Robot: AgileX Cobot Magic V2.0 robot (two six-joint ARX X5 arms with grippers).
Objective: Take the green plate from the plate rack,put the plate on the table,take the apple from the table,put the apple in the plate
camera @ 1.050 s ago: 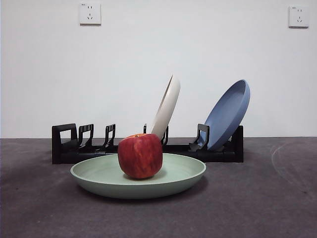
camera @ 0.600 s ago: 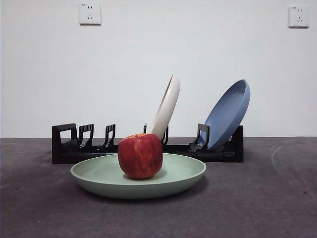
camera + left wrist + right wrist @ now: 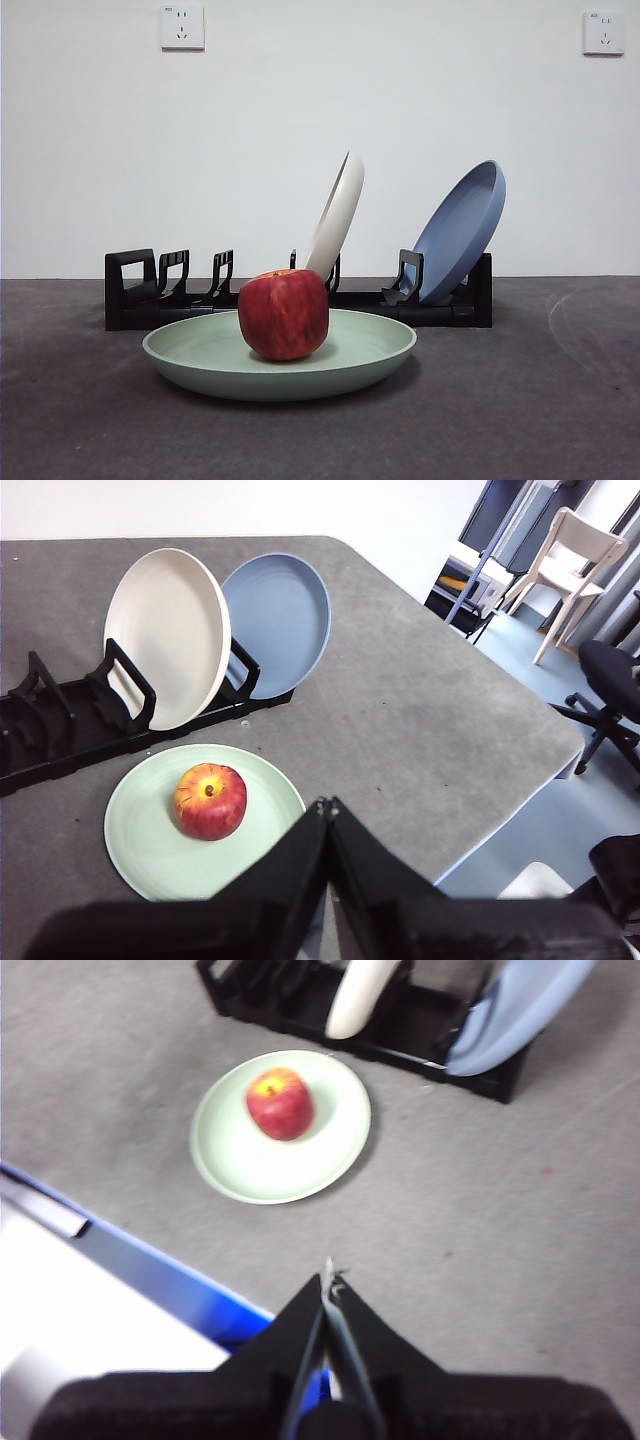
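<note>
Now the plate rack (image 3: 300,300) stands at the back of the bench (image 3: 540,400), with a cream plate (image 3: 338,215) and, further right, a blue plate (image 3: 460,232) leaning in it. Before it the green plate (image 3: 200,360) lies flat, the apple (image 3: 284,314) on it. The left hand (image 3: 327,805) and the right hand (image 3: 328,1275) are clenched, holding nothing, well apart from the plate.

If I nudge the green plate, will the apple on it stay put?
Probably not: the apple looks round and sits free on the plate, so it may roll. The plate's shallow rim might stop a slow roll. Its matte surface may add some grip.
</note>
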